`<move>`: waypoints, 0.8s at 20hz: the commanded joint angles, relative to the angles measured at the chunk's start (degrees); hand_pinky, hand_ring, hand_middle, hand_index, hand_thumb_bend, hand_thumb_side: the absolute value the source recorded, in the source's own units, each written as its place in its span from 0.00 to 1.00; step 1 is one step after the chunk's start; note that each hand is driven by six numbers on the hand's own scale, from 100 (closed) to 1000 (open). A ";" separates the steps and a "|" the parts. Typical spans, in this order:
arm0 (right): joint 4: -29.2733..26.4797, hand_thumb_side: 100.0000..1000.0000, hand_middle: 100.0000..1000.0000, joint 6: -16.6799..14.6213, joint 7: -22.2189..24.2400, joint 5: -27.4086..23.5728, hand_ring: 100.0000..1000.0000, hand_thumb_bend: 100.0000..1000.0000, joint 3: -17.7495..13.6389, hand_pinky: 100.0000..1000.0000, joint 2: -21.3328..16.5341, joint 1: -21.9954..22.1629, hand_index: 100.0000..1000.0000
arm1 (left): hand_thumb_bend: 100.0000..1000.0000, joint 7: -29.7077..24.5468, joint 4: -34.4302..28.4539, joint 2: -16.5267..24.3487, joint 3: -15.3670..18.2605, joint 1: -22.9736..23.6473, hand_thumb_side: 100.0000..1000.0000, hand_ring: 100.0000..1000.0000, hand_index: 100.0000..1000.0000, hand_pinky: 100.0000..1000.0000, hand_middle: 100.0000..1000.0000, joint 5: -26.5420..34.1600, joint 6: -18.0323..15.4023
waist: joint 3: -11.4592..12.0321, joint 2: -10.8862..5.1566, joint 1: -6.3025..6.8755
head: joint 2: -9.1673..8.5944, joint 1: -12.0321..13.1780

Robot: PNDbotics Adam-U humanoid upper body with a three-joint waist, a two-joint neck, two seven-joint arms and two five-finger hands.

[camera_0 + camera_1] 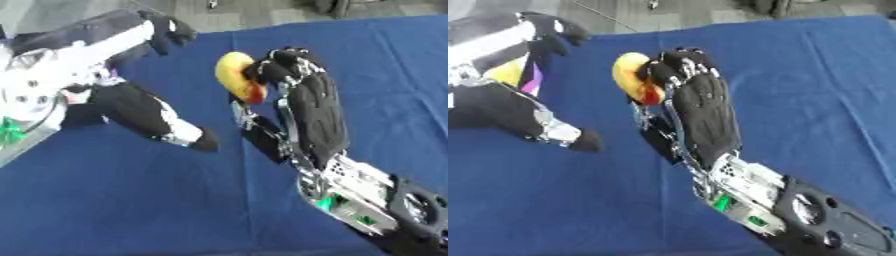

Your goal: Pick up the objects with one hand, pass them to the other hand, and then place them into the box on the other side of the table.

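A blue-covered table fills most of the view. The right hand is raised over its middle, fingers curled round a yellow fruit with a red patch. The left hand spreads its fingers at the left, holding nothing.

— What can't you make out at the upper middle?
— The yellow fruit with a red patch: the right hand curls round it and covers its right side, so its full shape stays hidden.

— And at the left edge?
— The left hand is cut off there; its palm is out of sight. In the right eye view, yellow and purple shapes behind it are too blurred to name.

— The counter?
— Its blue cloth runs past every edge but the top.
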 commanded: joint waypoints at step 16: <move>-1.07 0.00 0.30 -5.34 1.33 3.07 0.51 0.00 2.00 0.65 0.56 -1.45 0.38 | 0.88 4.00 2.52 -3.33 -1.22 -1.10 0.35 0.82 0.87 0.85 0.80 9.31 2.79 | 0.27 -0.36 -0.42 | -0.47 0.85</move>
